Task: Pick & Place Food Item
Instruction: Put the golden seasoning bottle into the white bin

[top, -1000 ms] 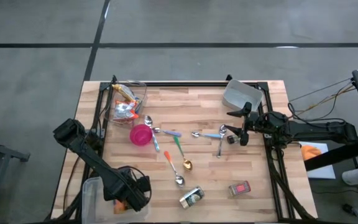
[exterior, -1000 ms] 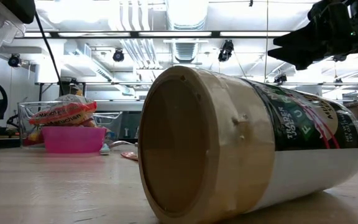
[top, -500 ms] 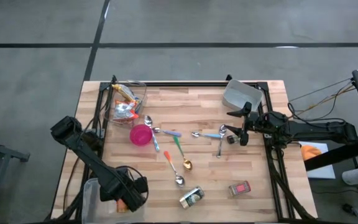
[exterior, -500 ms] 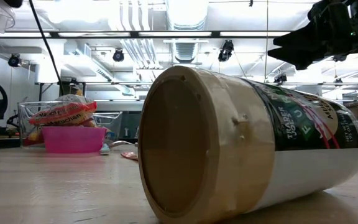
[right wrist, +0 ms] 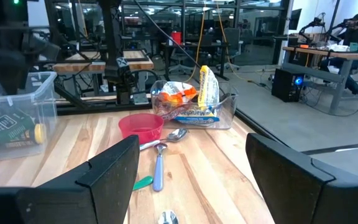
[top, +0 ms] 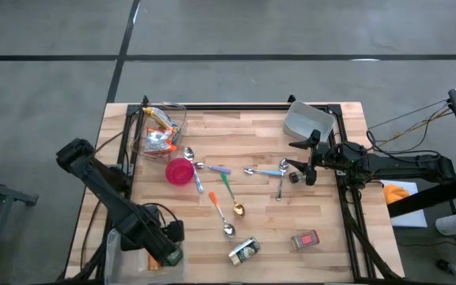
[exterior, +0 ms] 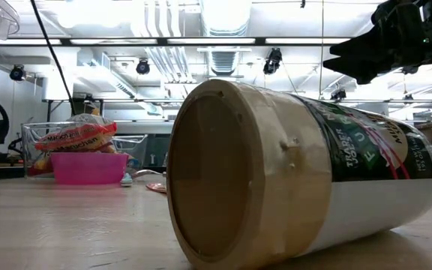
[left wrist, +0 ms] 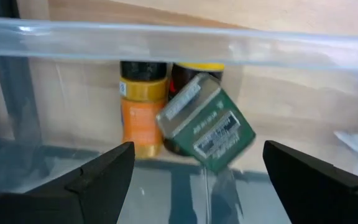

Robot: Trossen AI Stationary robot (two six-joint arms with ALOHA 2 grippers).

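Observation:
My left gripper (top: 158, 247) hangs open, pointing down, above a clear bin (top: 115, 252) at the table's near left corner. Inside the bin lie a green tin (left wrist: 207, 130), an orange-labelled bottle (left wrist: 140, 112) and a dark jar with a yellow lid (left wrist: 188, 81); nothing is between the fingers. A labelled jar (top: 245, 251) lies on its side near the front edge, filling the low view (exterior: 298, 172). A red packet (top: 305, 239) lies flat to its right. My right gripper (top: 303, 170) waits open and level at the right side, over the table.
Several spoons (top: 226, 184) are scattered mid-table beside a pink bowl (top: 180, 171). A clear container of snack packets (top: 161, 131) stands at the far left, and a grey container (top: 307, 120) at the far right. Bare wood lies between the jar and the red packet.
My left gripper has risen above the clear bin, staying open. The things in the bin and on the table have kept their places.

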